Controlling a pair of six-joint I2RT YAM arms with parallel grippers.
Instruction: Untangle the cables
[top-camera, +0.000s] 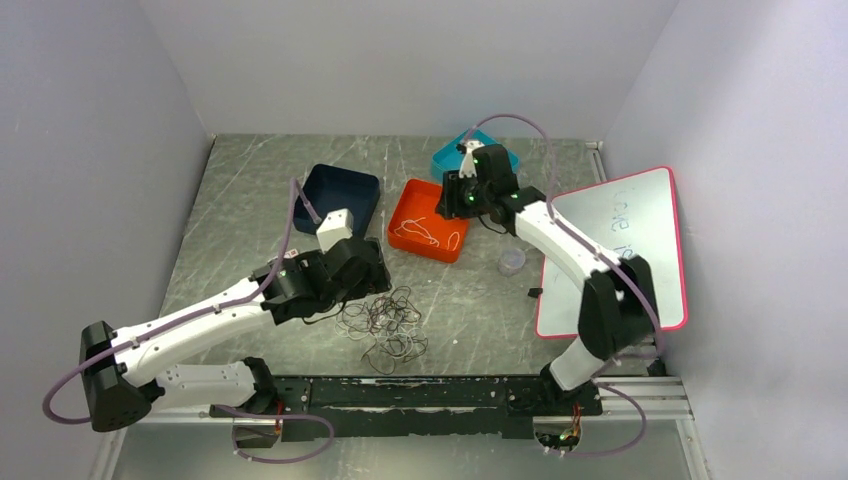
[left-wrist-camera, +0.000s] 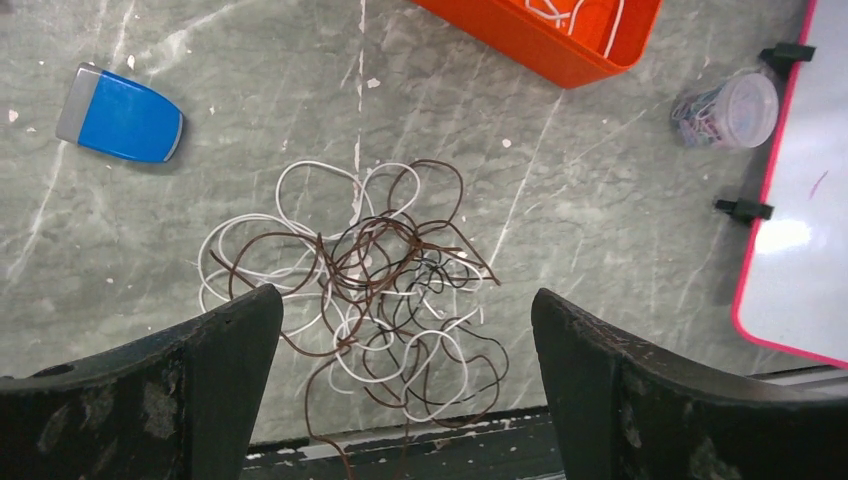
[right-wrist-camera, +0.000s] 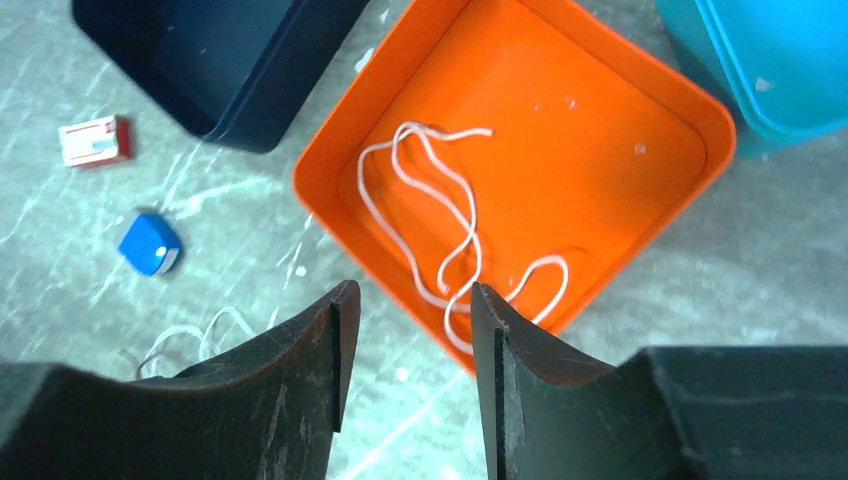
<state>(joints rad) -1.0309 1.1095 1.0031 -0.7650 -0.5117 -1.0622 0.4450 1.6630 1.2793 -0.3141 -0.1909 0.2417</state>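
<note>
tangle of cables (left-wrist-camera: 375, 242) lies near orange tray (right-wrist-camera: 610, 150), on its robot side. one white cable (right-wrist-camera: 455, 215) inside tray. left gripper (left-wrist-camera: 405, 305) above tangle, fingers wide, empty. right gripper (right-wrist-camera: 408, 300) over tray, fingers narrowly apart, gripping nothing.

Cables (left-wrist-camera: 372, 245): white, brown, black. Orange tray (right-wrist-camera: 620, 130); navy tray (right-wrist-camera: 200, 50); teal tray (right-wrist-camera: 780, 60). Table (left-wrist-camera: 150, 250): grey, white-streaked. Board (top-camera: 640, 215): white, pink rim. Block (left-wrist-camera: 125, 115): blue, grey end. Box (right-wrist-camera: 92, 140): red, white.
</note>
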